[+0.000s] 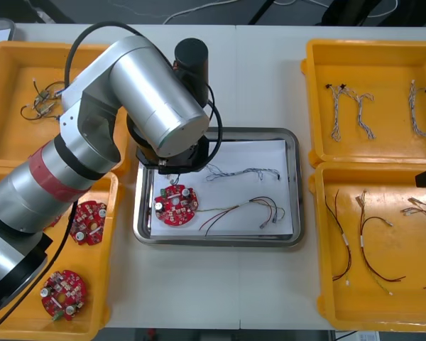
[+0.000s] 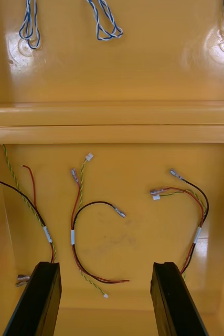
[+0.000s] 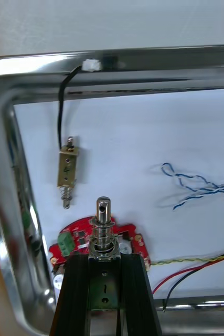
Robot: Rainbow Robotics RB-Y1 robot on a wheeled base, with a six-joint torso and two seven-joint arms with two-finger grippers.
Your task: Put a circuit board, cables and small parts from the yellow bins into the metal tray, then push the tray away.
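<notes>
Left wrist view: the left gripper (image 3: 105,260) is clenched on a small metal part (image 3: 102,218), a solenoid seated between the 2 black fingers (image 3: 75,294), with its drilled tip projecting past the fingertips. Just beyond the held solenoid lies a round red circuit board (image 3: 72,242) on the white liner (image 3: 143,136) of the metal tray (image 3: 143,56); whether solenoid and board touch cannot be told. A second small metal part (image 3: 67,168) lies flat on the liner farther out, apart from the solenoid. Its black cable (image 3: 60,113) runs to a white connector (image 3: 92,65) resting on the tray rim. A twisted blue and white cable (image 3: 195,186) lies on the liner well apart from the solenoid, and a red and yellow cable (image 3: 195,261) leads away from the board.

Front view: the left arm (image 1: 149,106) reaches over the far left part of the tray. The board sits in the tray's near left corner, with both cables to its right. 2 more boards (image 1: 89,222) lie in the near left yellow bin (image 1: 110,284).

Right wrist view: the right gripper (image 2: 105,268) is released, its 2 fingers standing apart above the near right yellow bin (image 2: 112,134). Red, black and yellow cables (image 2: 75,226) lie on the bin floor beyond the fingertips.
</notes>
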